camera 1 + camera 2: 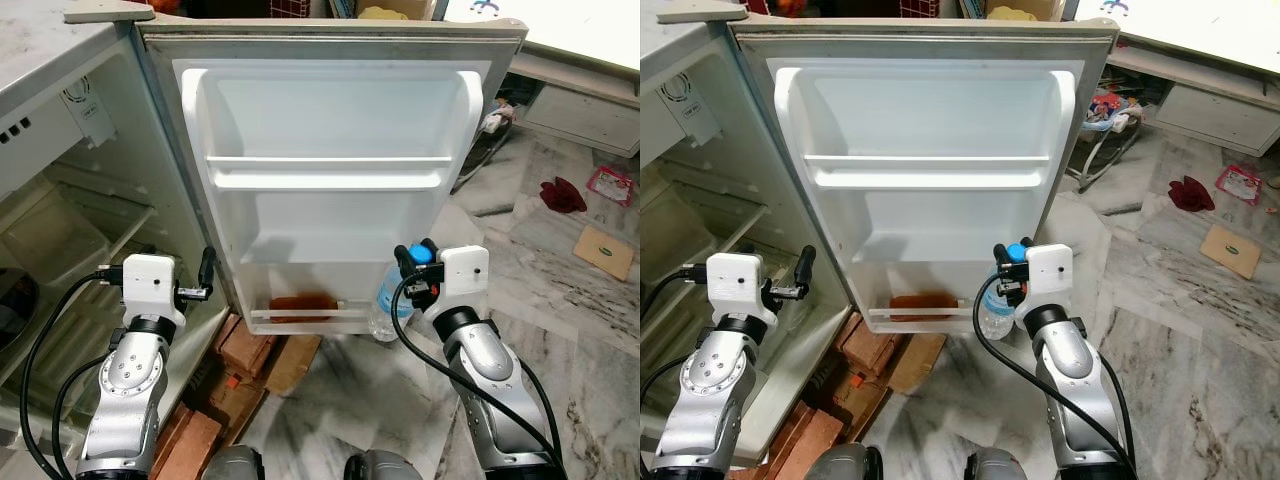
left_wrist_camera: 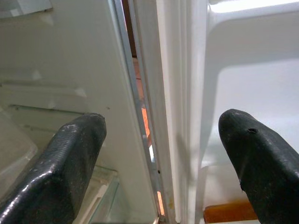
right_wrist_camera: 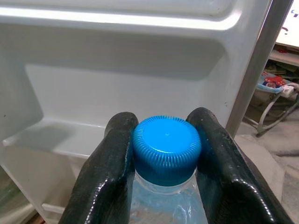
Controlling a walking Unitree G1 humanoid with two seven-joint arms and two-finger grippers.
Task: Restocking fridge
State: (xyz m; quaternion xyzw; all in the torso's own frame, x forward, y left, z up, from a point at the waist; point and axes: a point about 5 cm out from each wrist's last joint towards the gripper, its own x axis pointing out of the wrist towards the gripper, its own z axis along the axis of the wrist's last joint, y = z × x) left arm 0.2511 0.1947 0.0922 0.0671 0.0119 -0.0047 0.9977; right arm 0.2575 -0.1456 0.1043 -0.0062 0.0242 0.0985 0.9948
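The right gripper (image 3: 166,154) pinches the water bottle (image 1: 388,298) by its blue cap (image 3: 167,148) between its fingers, carrying it in, and next it likely must lift the bottle over the rail of the bottom door shelf (image 1: 300,316) just ahead of the fingertips, while the left gripper (image 2: 159,163) hangs spread wide at the hinge edge.

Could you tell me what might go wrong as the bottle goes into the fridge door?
The right gripper holds the water bottle only by its blue cap, so the hanging body could swing or slip free. The bottle sits low, beside the door's edge, and might catch the bottom door shelf rail. The brown item already in that shelf limits the space.
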